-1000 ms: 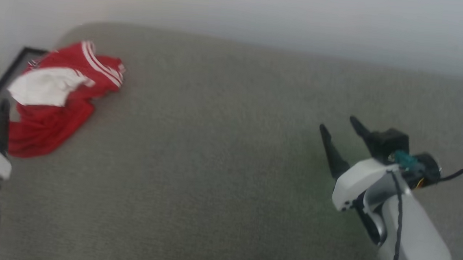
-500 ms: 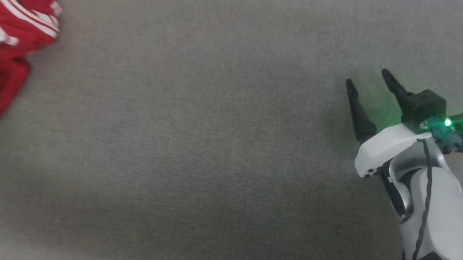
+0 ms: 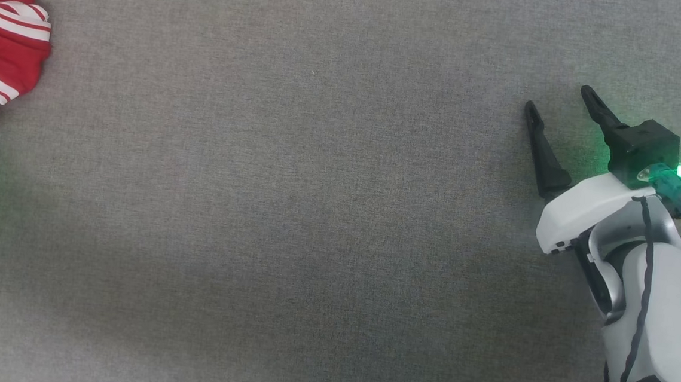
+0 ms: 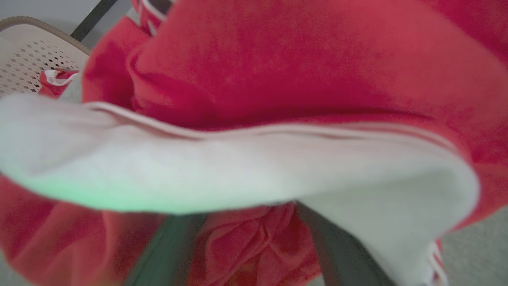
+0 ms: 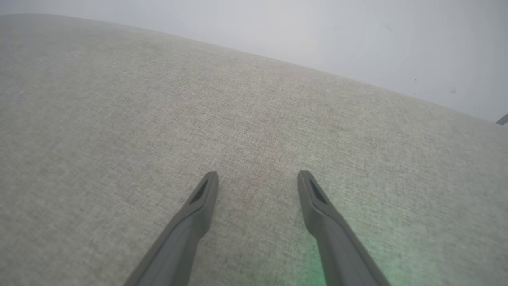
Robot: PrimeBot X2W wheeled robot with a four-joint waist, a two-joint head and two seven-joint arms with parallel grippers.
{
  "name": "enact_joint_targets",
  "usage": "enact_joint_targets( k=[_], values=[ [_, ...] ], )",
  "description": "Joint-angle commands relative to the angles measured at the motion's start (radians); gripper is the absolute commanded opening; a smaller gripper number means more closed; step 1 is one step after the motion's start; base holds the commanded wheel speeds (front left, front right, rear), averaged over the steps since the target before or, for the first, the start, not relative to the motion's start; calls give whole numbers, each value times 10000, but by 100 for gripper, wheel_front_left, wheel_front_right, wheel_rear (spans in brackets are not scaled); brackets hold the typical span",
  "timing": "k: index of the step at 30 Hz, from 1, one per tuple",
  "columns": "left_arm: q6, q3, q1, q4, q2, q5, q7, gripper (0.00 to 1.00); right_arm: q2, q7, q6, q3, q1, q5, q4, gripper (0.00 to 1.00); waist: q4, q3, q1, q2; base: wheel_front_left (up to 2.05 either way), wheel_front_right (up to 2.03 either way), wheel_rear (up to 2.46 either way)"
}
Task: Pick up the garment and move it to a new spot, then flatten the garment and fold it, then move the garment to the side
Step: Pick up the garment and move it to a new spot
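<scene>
The garment (image 3: pixel 1 29), red with white stripes, lies bunched at the far left edge of the head view on the grey fabric surface (image 3: pixel 315 213). In the left wrist view the garment (image 4: pixel 278 59) is very close, a white sleeve (image 4: pixel 238 171) draped across the front. My left gripper (image 4: pixel 246 222) pushes into it, fingers (image 4: pixel 168 246) spread with red cloth between them and tips hidden under the sleeve. My right gripper (image 3: pixel 558 98) hovers open over bare fabric at the right, far from the garment, and the right wrist view shows the right gripper (image 5: pixel 258 174) holding nothing.
A pale perforated basket (image 4: pixel 24 59) with a scrap of red and white cloth in it sits beyond the garment, beside a dark bar (image 4: pixel 93 18). A plain pale wall (image 5: pixel 317 35) rises behind the surface's far edge.
The head camera has tilted down and shifted, so the garment now sits at the left edge and the left gripper has left that view. The garment's bunch has changed shape. The right gripper stays open.
</scene>
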Motion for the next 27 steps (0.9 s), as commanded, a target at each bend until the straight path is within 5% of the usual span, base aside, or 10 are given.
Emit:
enact_joint_targets(
  k=[1,2,19,27],
  values=[
    [-50,-98,129,162,-292,19,81,22,-12,46,5,-17,51,-71,-67,100,3,-2,0,0,0,0,0],
    [-55,-90,88,179,-285,19,-75,0,-12,47,5,-30,73,-80,-97,100,10,-12,0,0,0,0,0],
    [-190,-1289,-361,-1371,1152,554,-2198,0,608,-899,5,-639,577,-57,985,100,152,-2155,0,0,0,0,0],
    [-192,-2111,-350,-3275,1893,174,-1687,0,874,-1334,5,-709,829,115,1619,100,213,-3457,0,0,0,0,0]
  ],
)
